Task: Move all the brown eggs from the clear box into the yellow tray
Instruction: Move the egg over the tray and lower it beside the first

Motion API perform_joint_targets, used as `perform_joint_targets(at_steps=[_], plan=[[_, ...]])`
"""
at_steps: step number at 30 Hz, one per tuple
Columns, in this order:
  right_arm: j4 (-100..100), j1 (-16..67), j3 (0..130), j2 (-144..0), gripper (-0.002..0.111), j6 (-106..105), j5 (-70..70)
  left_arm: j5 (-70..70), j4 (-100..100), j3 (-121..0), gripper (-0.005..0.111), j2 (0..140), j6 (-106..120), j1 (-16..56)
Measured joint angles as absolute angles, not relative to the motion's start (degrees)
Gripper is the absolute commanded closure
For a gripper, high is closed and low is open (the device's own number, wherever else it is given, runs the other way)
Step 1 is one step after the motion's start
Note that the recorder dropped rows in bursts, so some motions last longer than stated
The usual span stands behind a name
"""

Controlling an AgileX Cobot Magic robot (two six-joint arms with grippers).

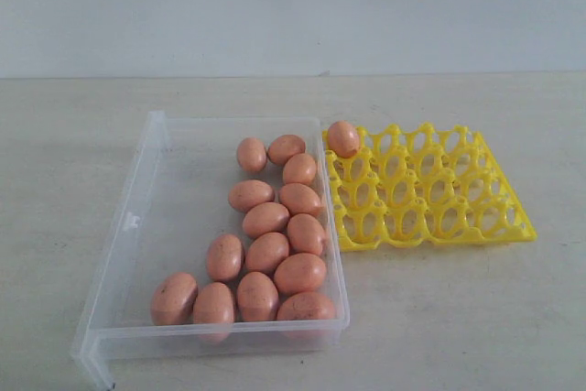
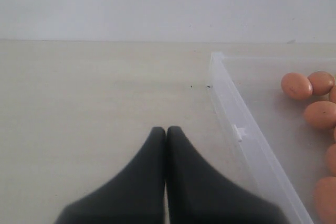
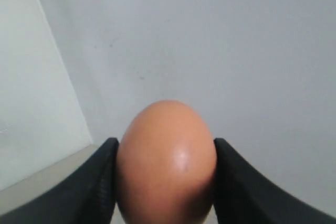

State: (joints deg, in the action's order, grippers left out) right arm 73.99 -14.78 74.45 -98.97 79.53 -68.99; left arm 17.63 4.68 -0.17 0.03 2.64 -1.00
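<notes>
1. Brown eggs (image 1: 267,252), smooth reddish-tan ovals, lie in the exterior view mostly inside the clear box (image 1: 128,226), a large shallow rectangular container of transparent plastic with low walls. They cluster along its right side from the far end to the near wall, and many touch their neighbours.
2. In the same view the yellow tray (image 1: 476,226), a bright yellow plastic openwork grid of egg-sized cups, sits just beside the box's right wall on the pale table (image 1: 458,336). A single egg (image 1: 343,139) rests in the tray's far-left corner cup, next to the box.
3. In the left wrist view the left gripper (image 2: 166,129) is closed on nothing, its two black fingers (image 2: 147,182) pressed flat together. It hangs over bare table beside the long wall of the box, where a small clasp (image 2: 239,132) shows. Several eggs lie inside the box, well apart from the gripper.
4. In the right wrist view the right gripper (image 3: 165,148) clamps a gripped egg (image 3: 165,182), brown and glossy, with one black finger against each side. One rounded end of the egg points away from the camera. Behind it is only a pale grey wall (image 3: 236,51), so I cannot tell where this egg sits relative to the box or the tray.
</notes>
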Motion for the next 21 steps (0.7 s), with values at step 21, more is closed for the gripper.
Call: perform_joint_targets(at_steps=[21], plan=[[80.30,1.79,77.13,-126.72,0.109,73.85,-64.84,17.63,4.68,-0.17,0.111,0.03,2.64,-1.00]])
